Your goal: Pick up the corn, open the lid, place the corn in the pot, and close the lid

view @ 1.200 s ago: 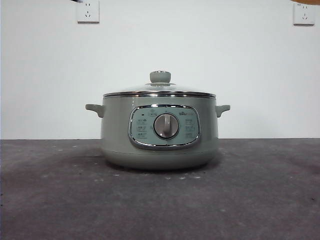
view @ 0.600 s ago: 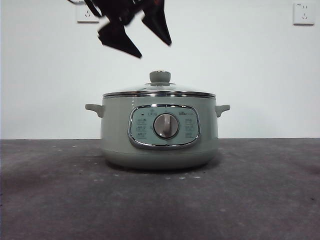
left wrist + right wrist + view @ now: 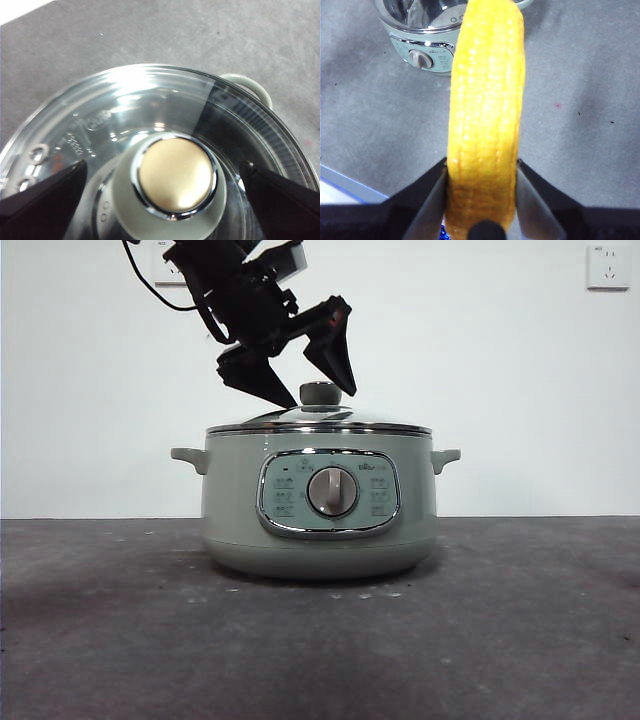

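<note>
left hand (image 3: 312, 388) lowered, jaws spread; right hand (image 3: 481, 172) clamped

My tabletop (image 3: 520, 640) is a dark grey, matte surface with a faintly mottled, speckled look, running back to a white wall. The pot (image 3: 320, 530) stands directly on it near the middle, upright, its control panel facing the front camera. A few pale specks lie on the surface just in front of the pot's base.
</note>
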Controlling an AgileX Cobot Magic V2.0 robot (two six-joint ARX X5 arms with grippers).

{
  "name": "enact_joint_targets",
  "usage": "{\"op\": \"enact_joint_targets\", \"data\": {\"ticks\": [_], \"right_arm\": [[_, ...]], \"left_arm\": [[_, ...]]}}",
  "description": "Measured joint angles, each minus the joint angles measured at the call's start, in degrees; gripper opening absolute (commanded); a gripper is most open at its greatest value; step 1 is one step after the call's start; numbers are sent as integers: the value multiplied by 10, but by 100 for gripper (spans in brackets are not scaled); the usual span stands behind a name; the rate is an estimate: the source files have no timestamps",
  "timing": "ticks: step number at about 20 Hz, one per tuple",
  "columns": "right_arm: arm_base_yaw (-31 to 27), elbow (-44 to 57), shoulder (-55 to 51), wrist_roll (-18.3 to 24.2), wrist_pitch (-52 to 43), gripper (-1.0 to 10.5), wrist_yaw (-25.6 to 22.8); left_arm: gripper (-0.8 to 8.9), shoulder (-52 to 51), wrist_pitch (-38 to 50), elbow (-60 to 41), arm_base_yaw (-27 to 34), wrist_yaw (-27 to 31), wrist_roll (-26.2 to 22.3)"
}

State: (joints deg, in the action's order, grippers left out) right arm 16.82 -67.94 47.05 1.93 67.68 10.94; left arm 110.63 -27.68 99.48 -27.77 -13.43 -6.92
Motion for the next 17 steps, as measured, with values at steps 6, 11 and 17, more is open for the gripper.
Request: {"op": "enact_joint_targets", "data": {"ticks": [6, 11, 17], "right_arm": [[0, 0, 0, 0, 0, -12, 0], [0, 0, 0, 0, 0, -12, 0], [0, 0, 0, 0, 0, -12, 0]], "left_arm": [[385, 5, 2, 0, -2, 2, 1], [70, 5, 2, 0, -2, 4, 5], [-8, 5, 6, 2, -4, 0, 5]]}}
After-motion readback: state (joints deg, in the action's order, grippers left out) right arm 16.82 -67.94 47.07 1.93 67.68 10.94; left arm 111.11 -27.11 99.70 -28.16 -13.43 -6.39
